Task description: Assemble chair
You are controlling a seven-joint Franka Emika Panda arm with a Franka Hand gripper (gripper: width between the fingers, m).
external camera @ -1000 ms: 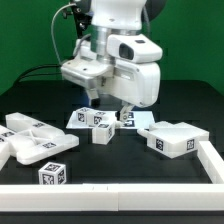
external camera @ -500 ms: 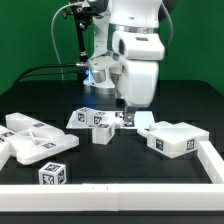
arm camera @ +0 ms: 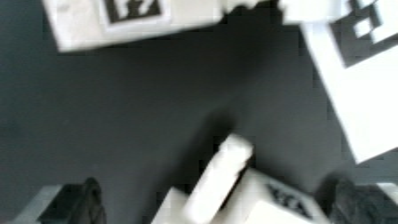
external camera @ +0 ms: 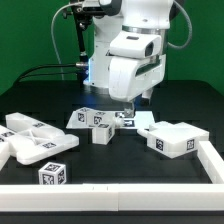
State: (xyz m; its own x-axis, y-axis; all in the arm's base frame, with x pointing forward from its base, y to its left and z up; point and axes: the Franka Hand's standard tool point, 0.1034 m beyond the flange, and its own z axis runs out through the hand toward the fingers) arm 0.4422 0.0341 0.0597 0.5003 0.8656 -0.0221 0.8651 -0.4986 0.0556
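Presently, tool: jaws wide apart, gripping nothing, hanging above the bench.
Reason for pose: judged a hover ahead of a pick.
Chair: unbuilt, loose white pieces on the bench; small blocks below the tool, flat panels at the exterior view's left.
Reason for layout: pieces lie apart, probably so each can be gripped singly.
Obscured: wrist view blurred, pieces cut off, tags unreadable.
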